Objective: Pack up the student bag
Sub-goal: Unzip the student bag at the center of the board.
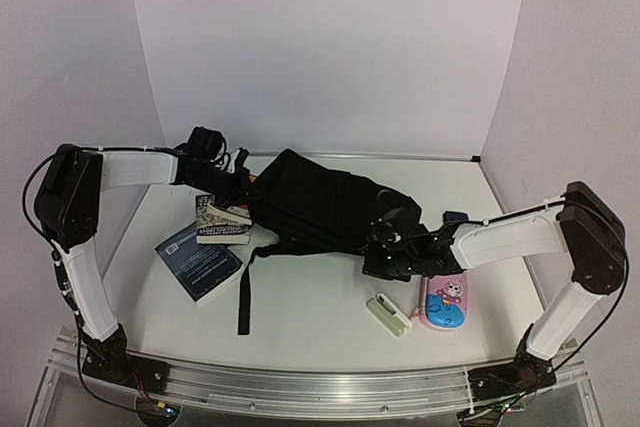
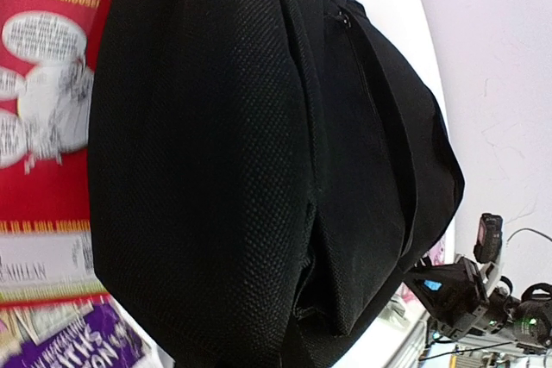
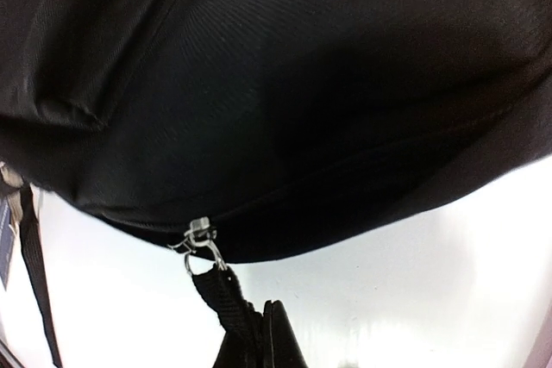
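Note:
The student bag (image 1: pixel 320 205), a large black fabric backpack, lies on its side mid-table. My right gripper (image 3: pixel 263 321) is shut on the black webbing pull tab (image 3: pixel 222 292) that hangs from the silver zip slider (image 3: pixel 198 234) at the bag's lower seam; in the top view the same gripper (image 1: pixel 385 244) sits at the bag's right end. My left gripper (image 1: pixel 236 190) is at the bag's left end. In the left wrist view the bag's fabric (image 2: pixel 241 152) fills the middle of the frame and bunches where the jaws are, hiding the fingers.
A red-covered book (image 2: pixel 43 109) lies under the bag's left end, also seen as the small book (image 1: pixel 222 217) beside a dark blue book (image 1: pixel 198 261). A loose black strap (image 1: pixel 243 287) trails forward. A white eraser-like block (image 1: pixel 388 313) and a pink cartoon pencil case (image 1: pixel 445 303) lie front right.

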